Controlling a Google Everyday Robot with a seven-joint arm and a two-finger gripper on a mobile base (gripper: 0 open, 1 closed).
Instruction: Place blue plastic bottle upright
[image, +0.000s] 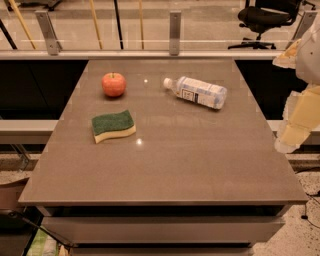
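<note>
The blue plastic bottle (196, 91) lies on its side on the far right part of the grey table (165, 165). It is clear and pale bluish, with a white label, and its white cap points left toward the apple. My gripper (296, 120) is at the right edge of the view, off the table's right side. It is well apart from the bottle, to its right and nearer the camera, and it holds nothing that I can see.
A red apple (114, 84) sits at the far left of the table. A green and yellow sponge (113, 125) lies in front of it. A glass railing (174, 31) runs behind the table, with an office chair (264, 20) beyond it.
</note>
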